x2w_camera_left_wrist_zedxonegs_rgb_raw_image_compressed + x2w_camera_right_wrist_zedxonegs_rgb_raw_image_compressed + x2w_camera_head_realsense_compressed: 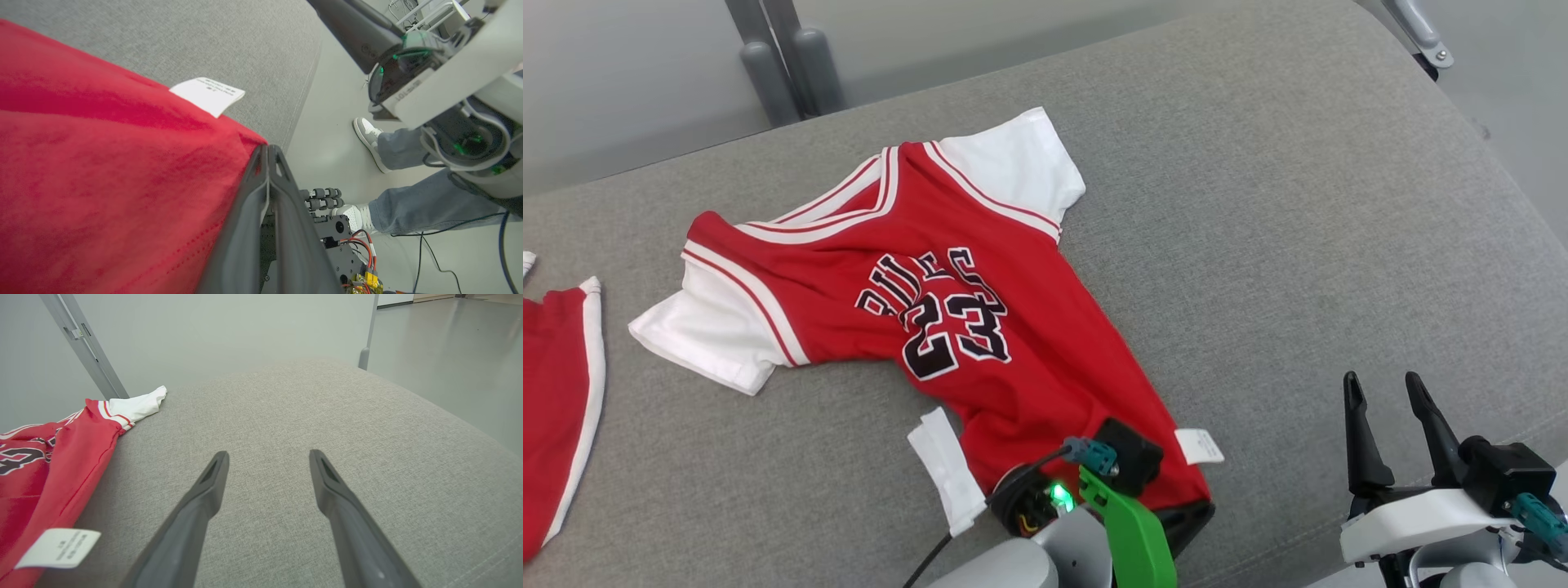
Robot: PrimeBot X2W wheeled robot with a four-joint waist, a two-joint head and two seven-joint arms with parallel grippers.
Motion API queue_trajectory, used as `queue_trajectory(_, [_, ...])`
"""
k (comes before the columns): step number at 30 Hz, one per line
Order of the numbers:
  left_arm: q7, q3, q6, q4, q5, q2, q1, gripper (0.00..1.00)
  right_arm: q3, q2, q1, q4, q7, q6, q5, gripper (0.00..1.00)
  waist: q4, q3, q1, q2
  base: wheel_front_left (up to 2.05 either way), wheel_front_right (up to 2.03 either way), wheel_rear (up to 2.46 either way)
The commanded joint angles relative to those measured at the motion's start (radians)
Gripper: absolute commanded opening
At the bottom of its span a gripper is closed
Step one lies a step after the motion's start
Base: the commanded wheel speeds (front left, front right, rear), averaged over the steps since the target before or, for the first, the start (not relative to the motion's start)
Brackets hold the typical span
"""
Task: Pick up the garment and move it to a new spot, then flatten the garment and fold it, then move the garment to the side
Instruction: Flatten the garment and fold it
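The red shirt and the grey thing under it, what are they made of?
The red shirt looks like soft knit cloth, matte and slightly fuzzy; it wrinkles and drapes, and stitching shows along its hem. Whether cotton or polyester, I can't tell. The grey cushion looks like coarse woven upholstery fabric, matte, with a speckled weave; it seems padded, since its edges are rounded.

red/wht jersey (980, 269), blk 23, grey cushion (1298, 245)

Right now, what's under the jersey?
Grey cushion shows all around the jersey, and a white tag pokes out at the hem, where the left fingers are shut on the corner. Anything beneath the fabric itself is covered.
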Motion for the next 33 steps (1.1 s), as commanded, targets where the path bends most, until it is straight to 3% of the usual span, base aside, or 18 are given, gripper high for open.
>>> queue_trajectory(1, [0.006, -0.010, -0.008, 0.021, -0.003, 0.013, 0.026, 0.00, -0.003, -0.002, -0.010, -0.001, -0.003, 0.000, 0.010, 1.00, -0.020, 0.011, 0.0000, -0.0001, 0.00, 0.00, 0.00])
queue_trajectory(6, [0.030, -0.005, 0.011, 0.015, -0.045, 0.128, 0.117, 0.00, -0.020, -0.002, 0.018, -0.003, -0.003, 0.000, 0.006, 1.00, -0.021, 0.002, 0.0000, -0.0001, 0.00, 0.00, 0.00])
queue_trajectory(13, [0.026, 0.067, 0.122, -0.096, -0.100, 0.328, 0.241, 0.00, -0.039, -0.002, 0.046, -0.004, -0.003, 0.000, -0.013, 1.00, 0.028, -0.030, 0.0000, -0.0001, 0.00, 0.00, 0.00])
queue_trajectory(19, [-0.012, 0.125, 0.187, -0.231, -0.134, 0.389, 0.306, 0.00, -0.027, -0.002, 0.032, -0.012, -0.003, 0.000, -0.029, 1.00, 0.070, -0.044, 0.0000, -0.0001, 0.00, 0.00, 0.00])
queue_trajectory(20, [-0.030, 0.135, 0.184, -0.264, -0.142, 0.387, 0.313, 0.27, -0.026, -0.002, 0.031, -0.013, -0.003, 0.000, -0.031, 1.00, 0.076, -0.047, 0.0000, -0.0001, 0.00, 0.00, 0.00])
queue_trajectory(21, [-0.040, 0.137, 0.172, -0.291, -0.148, 0.384, 0.320, 1.00, -0.025, -0.002, 0.032, -0.013, -0.003, 0.000, -0.033, 1.00, 0.080, -0.049, 0.0000, -0.0001, 0.00, 0.00, 0.00])
queue_trajectory(27, [-0.074, 0.155, 0.116, -0.461, -0.205, 0.354, 0.338, 1.00, -0.022, -0.002, 0.045, -0.011, -0.003, 0.000, -0.048, 1.00, 0.094, -0.061, 0.0000, -0.0001, 0.00, 0.00, 0.00])
queue_trajectory(29, [-0.096, 0.191, 0.132, -0.495, -0.224, 0.353, 0.334, 1.00, -0.019, -0.002, 0.043, -0.010, -0.003, 0.000, -0.049, 1.00, 0.091, -0.062, 0.0000, -0.0001, 0.00, 0.00, 0.00])
queue_trajectory(33, [-0.158, 0.303, 0.222, -0.433, -0.226, 0.356, 0.302, 1.00, -0.015, -0.002, 0.036, -0.012, -0.003, 0.000, -0.050, 1.00, 0.082, -0.057, 0.0000, -0.0001, 0.00, 0.00, 0.00])
